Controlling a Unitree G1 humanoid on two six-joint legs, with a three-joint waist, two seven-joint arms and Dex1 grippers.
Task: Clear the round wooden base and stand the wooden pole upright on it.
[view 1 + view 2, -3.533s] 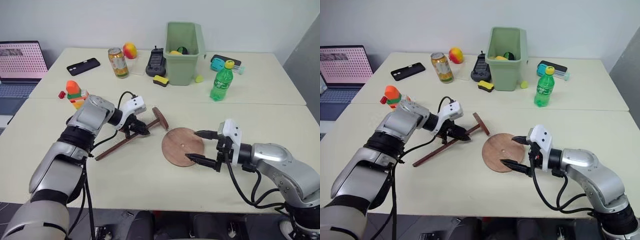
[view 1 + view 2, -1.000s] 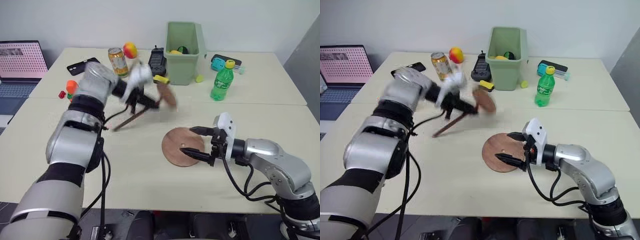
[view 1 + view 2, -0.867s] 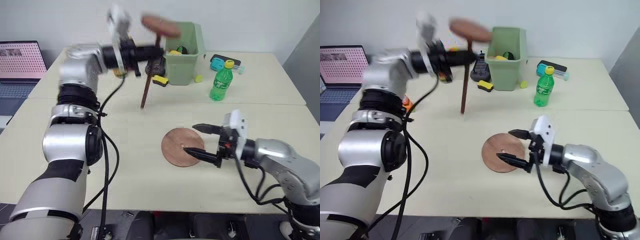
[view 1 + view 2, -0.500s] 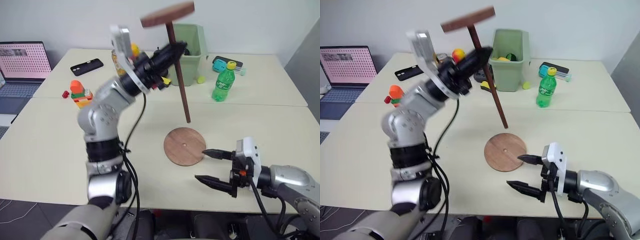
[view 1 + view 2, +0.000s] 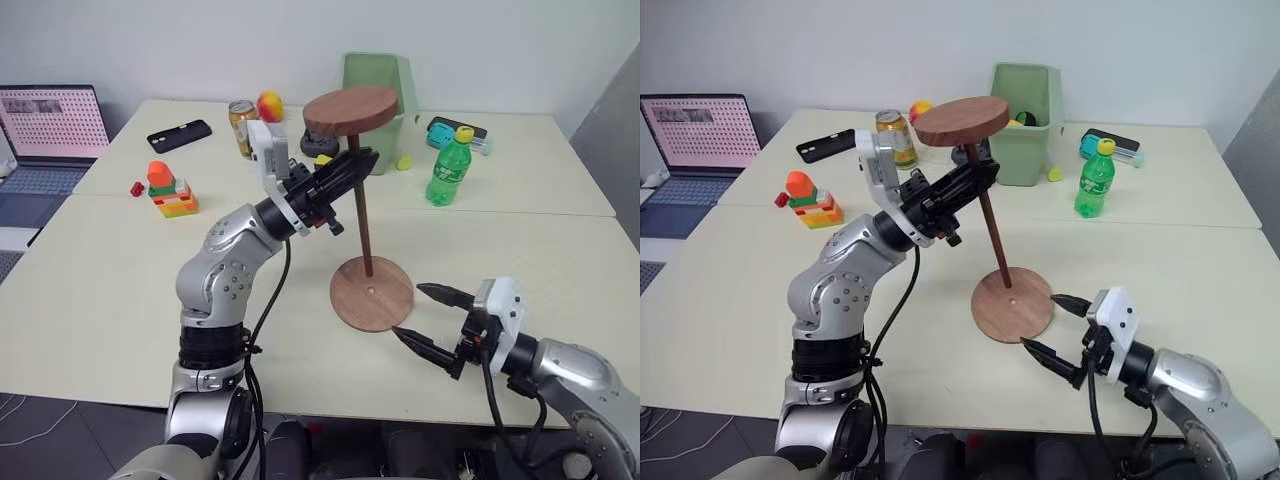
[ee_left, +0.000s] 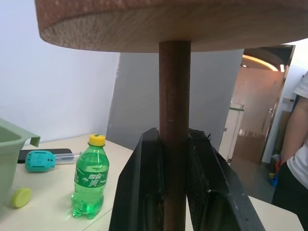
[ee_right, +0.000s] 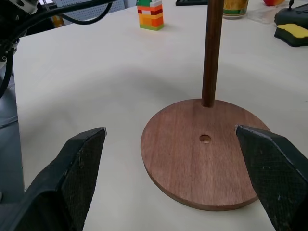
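Pale table (image 5: pixel 120 270). Round wooden base (image 5: pixel 372 292) flat on it, just beyond right gripper (image 5: pixel 432 315). Green bottle (image 5: pixel 445 166), bin (image 5: pixel 385 75), can (image 5: pixel 241 112), phone (image 5: pixel 179 134), toy blocks (image 5: pixel 172 192) farther off.

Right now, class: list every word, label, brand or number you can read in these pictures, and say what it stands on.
None can be read.
Green bottle: label print too small.
Can: markings blurred.
Laptop: screen shows a dotted pattern, no legible text.

I'm seeing both my arms in silver-grey shells with black joint bands, black cables looping off each. White camera blocks cap the wrists. Left pincer (image 5: pixel 352 168) and right pincer (image 5: pixel 427 316): tapered black fingers.
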